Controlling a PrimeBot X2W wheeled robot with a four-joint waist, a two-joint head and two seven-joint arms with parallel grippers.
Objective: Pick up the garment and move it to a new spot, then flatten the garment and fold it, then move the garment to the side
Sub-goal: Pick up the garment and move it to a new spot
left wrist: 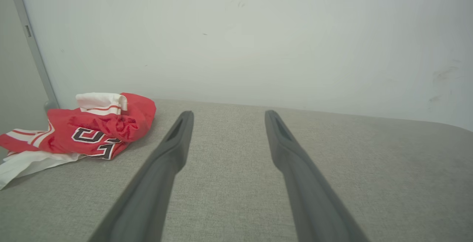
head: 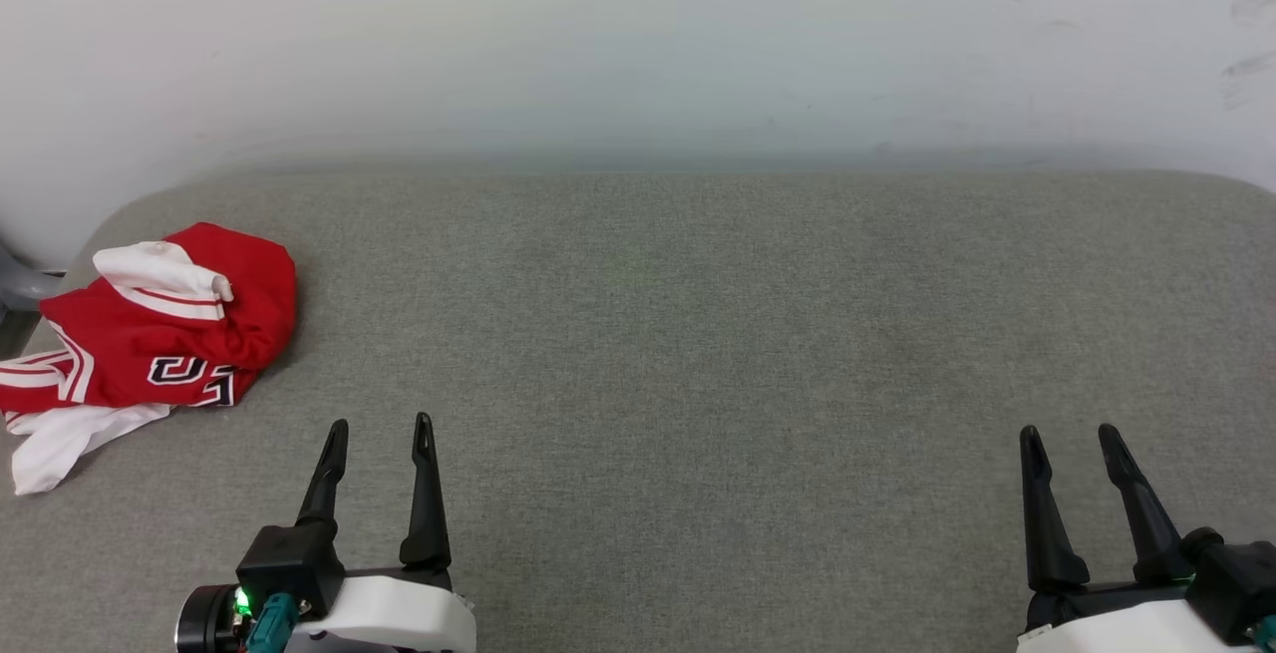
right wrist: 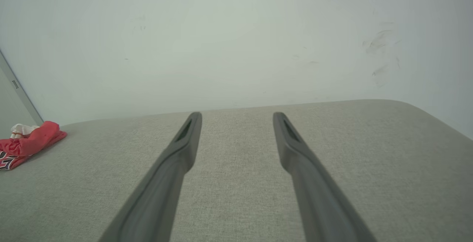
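Both spread: L hand, R hand; garment crumpled

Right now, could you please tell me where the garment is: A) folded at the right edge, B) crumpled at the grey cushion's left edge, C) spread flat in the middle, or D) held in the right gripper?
B: the garment sits crumpled at the grey cushion left edge, apart from the left gripper and right gripper, both open.

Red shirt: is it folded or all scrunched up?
Scrunched up: the garment lies in a bunched, wrinkled heap, its chest lettering partly hidden.
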